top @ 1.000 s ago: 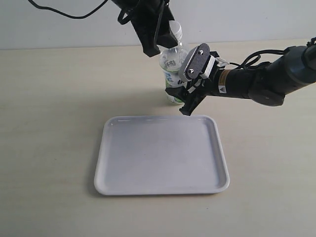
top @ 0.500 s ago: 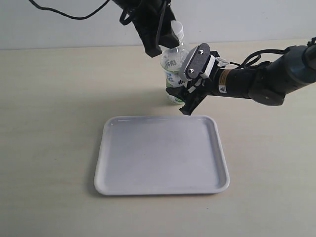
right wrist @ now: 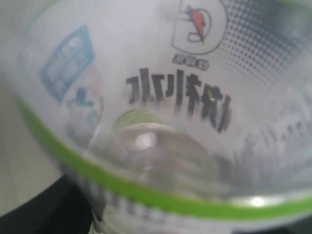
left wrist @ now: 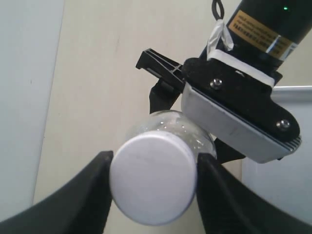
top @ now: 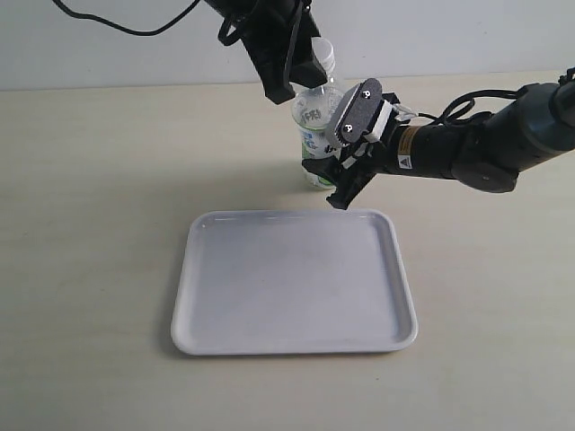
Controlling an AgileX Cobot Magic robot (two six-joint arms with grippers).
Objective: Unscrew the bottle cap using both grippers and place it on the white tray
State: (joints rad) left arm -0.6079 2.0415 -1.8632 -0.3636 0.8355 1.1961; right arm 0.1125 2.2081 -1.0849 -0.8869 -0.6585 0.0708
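Note:
The clear bottle (top: 312,135) with its white-green label stands upright on the table just behind the white tray (top: 287,287). The dark left gripper (top: 302,70) reaches down from above. In the left wrist view its two black fingers (left wrist: 90,195) press both sides of the white bottle cap (left wrist: 153,178), which sits on the neck. My right gripper (top: 332,162), with the grey-white jaw plate (left wrist: 234,122), comes in from the right and is shut on the bottle's body. The label (right wrist: 175,97) fills the right wrist view.
The tray holds nothing, and one corner of it (left wrist: 285,175) shows in the left wrist view. A pale wall (top: 135,54) runs along the table's far edge behind the bottle. The right arm (top: 485,148) and its cables stretch across the table's right side.
The left gripper and the cap have hardly moved. The right gripper, bottle body and tray have stayed put.

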